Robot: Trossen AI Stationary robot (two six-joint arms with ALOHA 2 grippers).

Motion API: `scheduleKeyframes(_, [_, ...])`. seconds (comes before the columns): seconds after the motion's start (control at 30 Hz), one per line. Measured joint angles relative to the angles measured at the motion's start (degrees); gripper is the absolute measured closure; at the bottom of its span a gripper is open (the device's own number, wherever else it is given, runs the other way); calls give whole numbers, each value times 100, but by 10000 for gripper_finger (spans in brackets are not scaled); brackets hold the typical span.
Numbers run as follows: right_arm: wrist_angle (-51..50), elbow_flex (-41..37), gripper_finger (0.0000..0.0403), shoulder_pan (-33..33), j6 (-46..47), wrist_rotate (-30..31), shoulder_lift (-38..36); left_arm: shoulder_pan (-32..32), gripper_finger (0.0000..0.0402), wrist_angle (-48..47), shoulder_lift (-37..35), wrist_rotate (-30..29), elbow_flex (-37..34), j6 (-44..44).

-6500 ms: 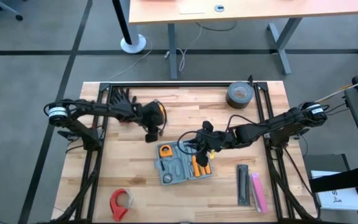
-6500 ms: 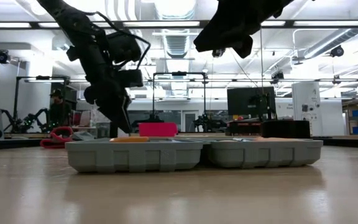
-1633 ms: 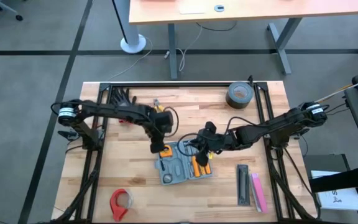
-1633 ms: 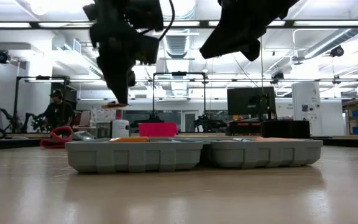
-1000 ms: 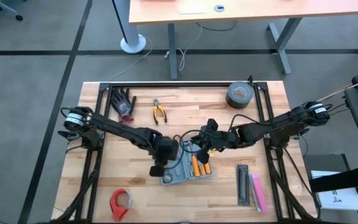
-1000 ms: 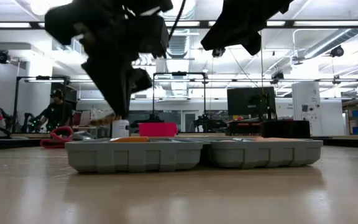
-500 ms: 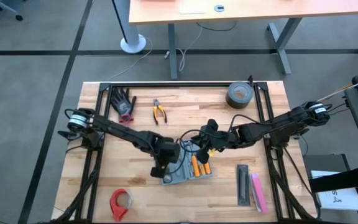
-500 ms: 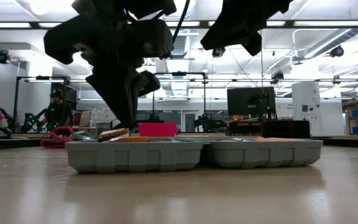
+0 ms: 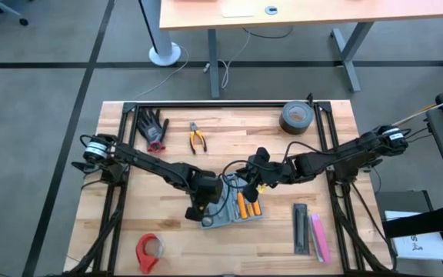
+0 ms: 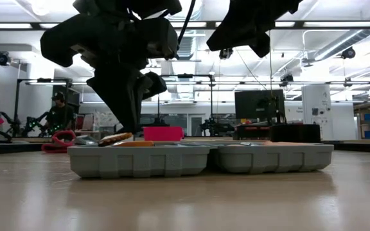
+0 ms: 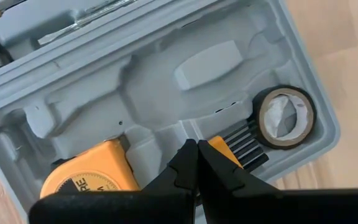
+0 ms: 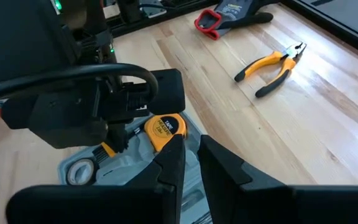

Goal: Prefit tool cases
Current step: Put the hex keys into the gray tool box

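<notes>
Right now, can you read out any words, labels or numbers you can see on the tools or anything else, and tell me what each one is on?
Round yellow tape measure in the blue-grey plastic tool case: dark print on its round label, partly readable: "URE", the end of "MEASURE".
Same label in the right wrist view: reads "TAPE MEASURE".
White paper sheet off the table's right edge: dark marks, not legible.
Nothing else carries readable text.

Left tool [image 11: 197, 155] reaches low with fingers pressed together; right tool [image 12: 190, 149] hovers, fingers slightly apart.
</notes>
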Motion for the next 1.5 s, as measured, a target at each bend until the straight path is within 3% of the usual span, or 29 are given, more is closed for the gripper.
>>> scheduleKeyframes(0.47, [85,0,371,26,-7,-15,0,-2,397,-133,2,-1,-2,1])
scheduleKeyframes(1.0, [83,-2,371,63,-26,-16,0,-9,293,-244,-3,-305,79,-225])
scheduleKeyframes(1.2, [83,-2,371,66,-28,-12,0,-112,297,-329,-20,-256,116,-762])
scheduleKeyframes(1.5, [83,-2,371,66,-28,-10,0,-301,324,-371,-15,-127,116,-847])
